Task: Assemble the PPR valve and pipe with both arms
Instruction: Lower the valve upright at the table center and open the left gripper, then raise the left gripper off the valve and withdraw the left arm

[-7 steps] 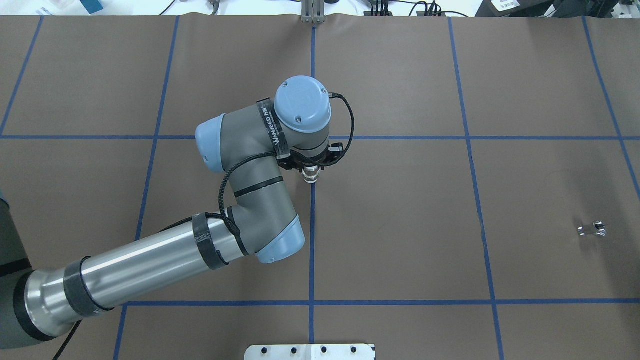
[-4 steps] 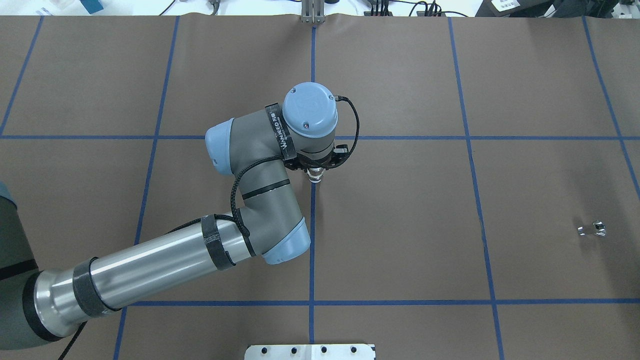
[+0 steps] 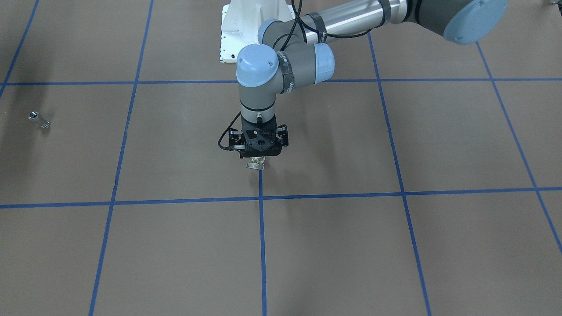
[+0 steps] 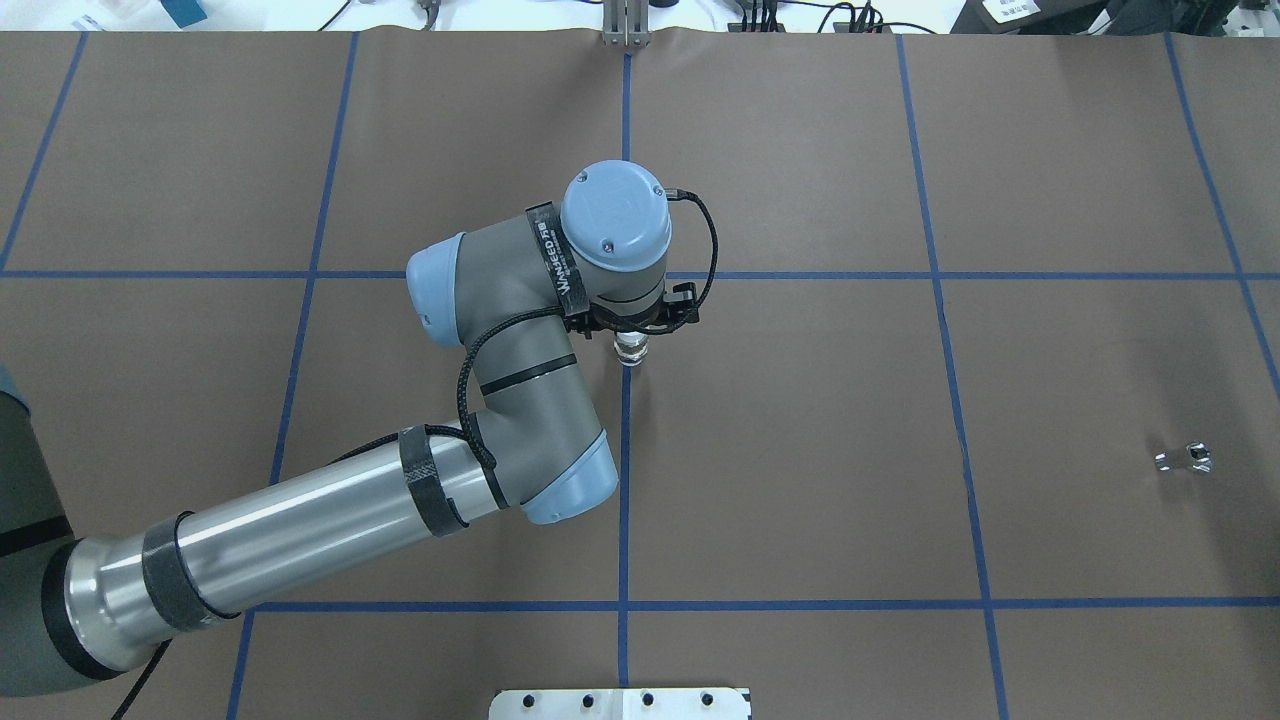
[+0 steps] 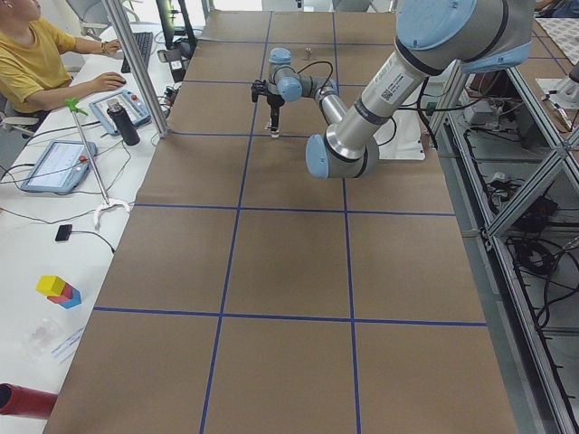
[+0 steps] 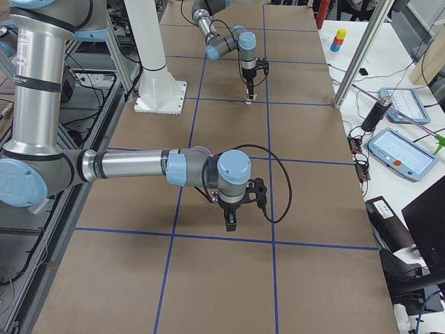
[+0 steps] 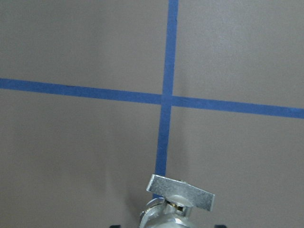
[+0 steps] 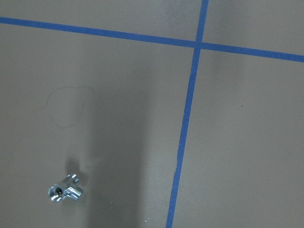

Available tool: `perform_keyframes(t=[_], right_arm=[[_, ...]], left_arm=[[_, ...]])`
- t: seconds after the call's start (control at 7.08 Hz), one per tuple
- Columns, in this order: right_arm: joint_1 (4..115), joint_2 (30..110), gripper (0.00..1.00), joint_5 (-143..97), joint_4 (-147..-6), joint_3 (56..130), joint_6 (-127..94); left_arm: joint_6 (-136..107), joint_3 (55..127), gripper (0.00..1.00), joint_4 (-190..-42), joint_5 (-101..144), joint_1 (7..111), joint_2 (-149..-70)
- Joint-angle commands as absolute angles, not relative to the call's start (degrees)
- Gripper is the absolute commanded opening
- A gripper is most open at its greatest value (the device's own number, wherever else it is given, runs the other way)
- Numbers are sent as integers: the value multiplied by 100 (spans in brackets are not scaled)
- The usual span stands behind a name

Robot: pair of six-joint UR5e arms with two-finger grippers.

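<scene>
My left gripper [image 3: 260, 154] is open over the PPR valve [image 3: 257, 165] and points straight down over the blue centre line in mid-table. The valve's silvery body and flat tab show below the fingers in the overhead view [image 4: 631, 350] and in the left wrist view [image 7: 179, 198]. I cannot tell whether it touches the paper. The pipe [image 4: 1185, 459], a tiny silver stub, lies alone far to my right; it also shows in the front-facing view [image 3: 38, 120] and the right wrist view [image 8: 65, 190]. My right gripper [image 6: 231, 220] shows only in the exterior right view; I cannot tell its state.
Brown paper with a blue tape grid [image 4: 960, 440] covers the table. The white bolted pedestal [image 4: 620, 703] stands at the near edge. A person, tablets and a bottle [image 5: 125, 124] sit on the bench beyond the far edge. Aluminium posts [image 6: 354, 62] stand at that edge.
My left arm has shifted a little to the right with the valve in its grip, then almost stopped and let it go. The pipe has not moved.
</scene>
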State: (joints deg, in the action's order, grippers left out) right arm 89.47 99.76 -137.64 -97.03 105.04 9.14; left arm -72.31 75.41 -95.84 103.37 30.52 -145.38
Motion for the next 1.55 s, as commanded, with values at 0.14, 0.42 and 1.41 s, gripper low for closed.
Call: perform_keyframes(t=[0.14,0.42,1.41], right_arm=[[8947,9984,100,-13772,-9703,10503,914],[8939,10011,100,-13772,-9712,10503,914],[8930,9808,100,-13737,-8890,10529,932]], left_arm=[[-6201,8712,100,-9362,10948,3644,-13637],[-4929,10144,100,-8301,11355,4147,-12828],[293,11189,100,-8227,12767,7586,-9400]])
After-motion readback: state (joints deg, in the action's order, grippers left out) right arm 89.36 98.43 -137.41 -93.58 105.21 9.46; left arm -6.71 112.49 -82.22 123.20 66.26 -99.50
